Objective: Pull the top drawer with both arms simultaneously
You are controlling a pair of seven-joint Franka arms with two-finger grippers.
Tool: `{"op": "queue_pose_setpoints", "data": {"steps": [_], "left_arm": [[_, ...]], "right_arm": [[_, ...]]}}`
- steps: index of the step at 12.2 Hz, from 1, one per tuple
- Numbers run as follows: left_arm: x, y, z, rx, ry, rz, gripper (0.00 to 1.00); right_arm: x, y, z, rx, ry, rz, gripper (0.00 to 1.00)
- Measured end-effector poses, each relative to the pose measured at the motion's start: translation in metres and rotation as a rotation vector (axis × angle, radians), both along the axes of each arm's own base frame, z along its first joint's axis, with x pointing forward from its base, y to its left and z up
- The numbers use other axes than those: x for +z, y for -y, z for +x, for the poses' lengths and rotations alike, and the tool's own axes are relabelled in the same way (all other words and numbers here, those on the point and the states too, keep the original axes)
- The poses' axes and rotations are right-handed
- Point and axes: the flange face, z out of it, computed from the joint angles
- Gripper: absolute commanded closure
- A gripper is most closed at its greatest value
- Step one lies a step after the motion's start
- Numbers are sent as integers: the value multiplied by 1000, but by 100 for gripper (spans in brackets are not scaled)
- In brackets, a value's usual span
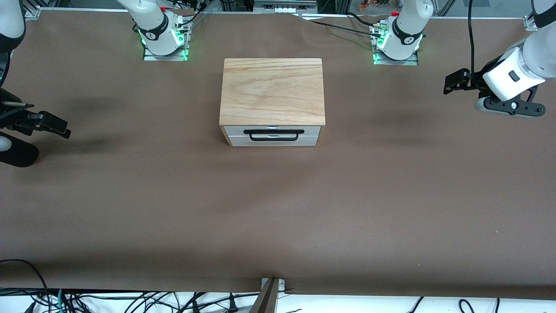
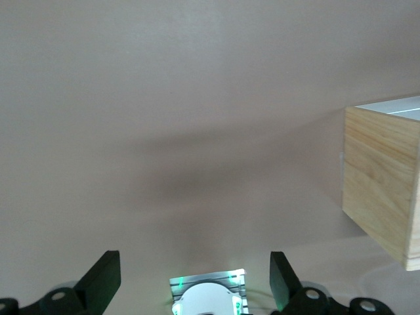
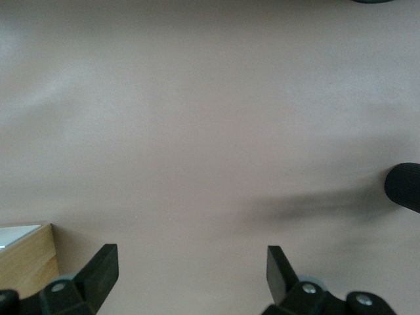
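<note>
A small cabinet with a light wood-grain top (image 1: 272, 90) stands in the middle of the table. Its top drawer (image 1: 273, 131) has a white front and a thin black bar handle (image 1: 273, 131); it is closed. My left gripper (image 1: 454, 81) is open and empty, held over the table at the left arm's end, well apart from the cabinet. My right gripper (image 1: 58, 127) is open and empty, over the table at the right arm's end. The left wrist view shows the cabinet's wood side (image 2: 380, 187) and my open fingers (image 2: 105, 275). The right wrist view shows a cabinet corner (image 3: 26, 259).
Brown paper (image 1: 278, 208) covers the table. The two arm bases (image 1: 165, 37) (image 1: 397, 41) with green lights stand along the edge farthest from the front camera. Cables (image 1: 130, 300) lie below the table's near edge. A black rounded part (image 3: 403, 187) shows in the right wrist view.
</note>
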Motion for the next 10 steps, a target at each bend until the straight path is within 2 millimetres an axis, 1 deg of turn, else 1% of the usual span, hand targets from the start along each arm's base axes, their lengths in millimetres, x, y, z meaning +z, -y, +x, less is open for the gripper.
{"op": "queue_pose_setpoints", "data": {"steps": [2,4,7,10], "left_arm": [[-12,1,8,1,-15,-4,0],[-29,3,23,4,-8,-3,0],[-67,9,46,38,-14,-7,0],[-106,25,67,77,-3,-47,0]], "right_arm": [[0,0,0,0,0,0,0],[0,0,0,0,0,0,0],[0,0,0,0,0,0,0],[0,0,0,0,0,0,0]]}}
